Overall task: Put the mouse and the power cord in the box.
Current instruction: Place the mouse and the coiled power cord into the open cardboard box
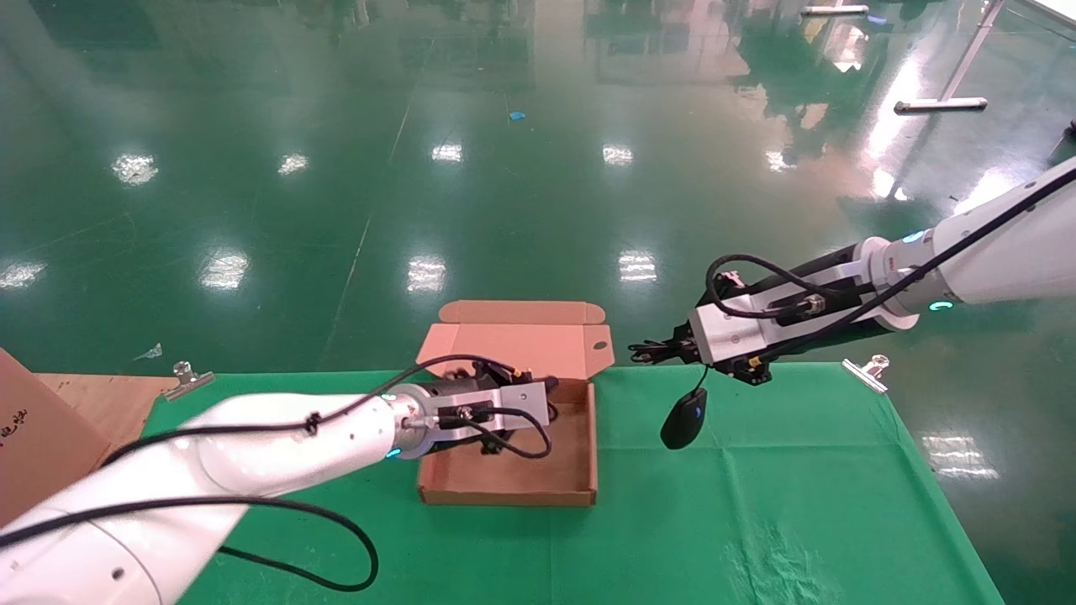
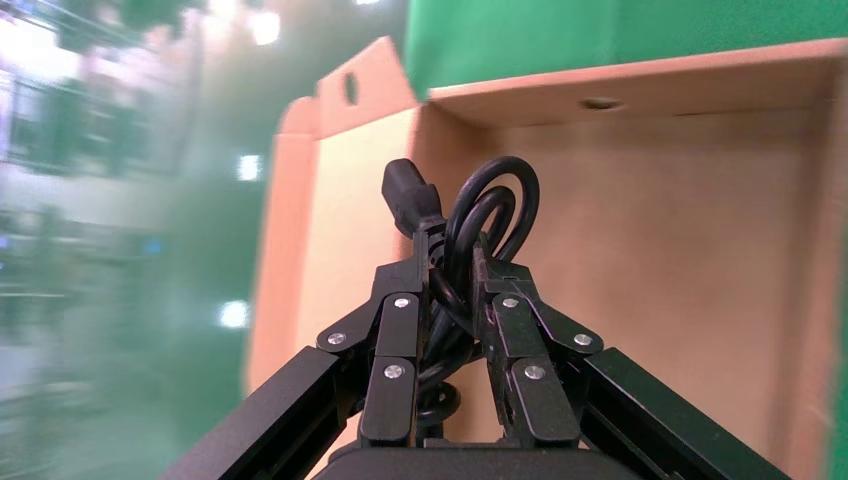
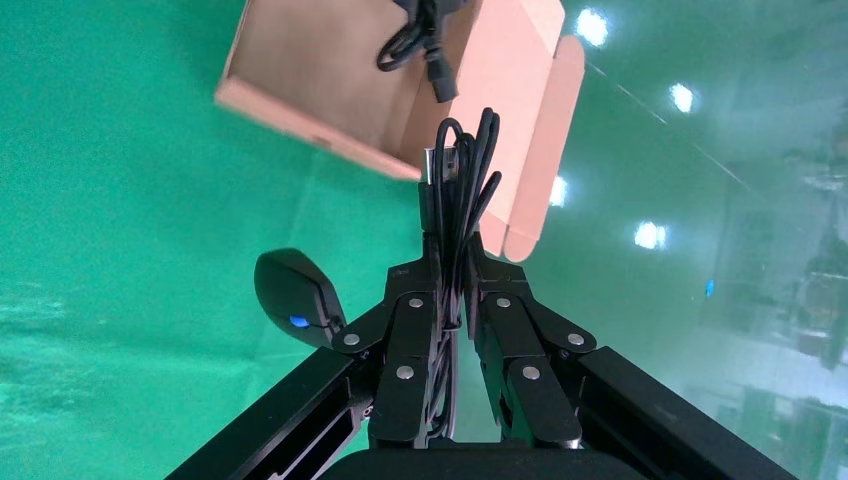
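The brown cardboard box [image 1: 509, 487] lies open on the green cloth, its lid [image 1: 513, 346] leaning back. My left gripper [image 2: 455, 252] is inside the box, shut on the bundled black power cord [image 2: 492, 200], whose chunky plug [image 2: 408, 192] sticks out past the fingers. To the right of the box my right gripper [image 3: 452, 262] is shut on the mouse's thin coiled cable [image 3: 462, 170]. The black mouse [image 1: 683, 418] dangles below that gripper [image 1: 646, 353] by its cable, just over the cloth. The right wrist view shows the mouse [image 3: 292, 298] beside the fingers and the box [image 3: 300, 70] beyond.
The green cloth [image 1: 756, 504] covers the table, held by metal clips [image 1: 189, 378] [image 1: 867, 370] at its far corners. A larger cardboard carton [image 1: 34, 437] and a wooden board [image 1: 101, 399] sit at the far left. Shiny green floor lies beyond the table.
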Robot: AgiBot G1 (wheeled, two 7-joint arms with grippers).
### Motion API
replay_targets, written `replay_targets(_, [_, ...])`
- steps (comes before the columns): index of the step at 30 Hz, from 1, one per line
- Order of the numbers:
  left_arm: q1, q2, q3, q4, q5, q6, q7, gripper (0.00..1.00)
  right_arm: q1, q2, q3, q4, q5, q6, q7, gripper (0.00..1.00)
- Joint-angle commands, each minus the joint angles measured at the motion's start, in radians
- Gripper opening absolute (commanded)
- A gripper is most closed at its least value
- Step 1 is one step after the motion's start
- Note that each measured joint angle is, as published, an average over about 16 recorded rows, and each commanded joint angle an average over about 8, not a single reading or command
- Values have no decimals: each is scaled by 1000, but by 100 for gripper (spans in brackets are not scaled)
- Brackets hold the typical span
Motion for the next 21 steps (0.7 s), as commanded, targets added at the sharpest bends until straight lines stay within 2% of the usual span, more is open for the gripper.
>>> replay_targets(1, [9,0,43,-10,20,-53,-7,88,1,-2,1,-9,1,3,-7,0])
replay_targets(2, [9,0,57,-12,19,-62,-20,98,0,-3,2,-13,2,4,-10,0])
replay_targets(3, [8,0,70,-13,17,-70,-34,100,-1,-5,2,-17,3,5,-13,0])
replay_targets(10, [-4,-2,149,-27,3,-100,-102,100,-11,-17,5,-40,8,4,-27,0])
replay_targets(21, [-20,-3,233,-39,-27,-128,-153,100,-6,-26,7,-62,11,-12,-36,0])
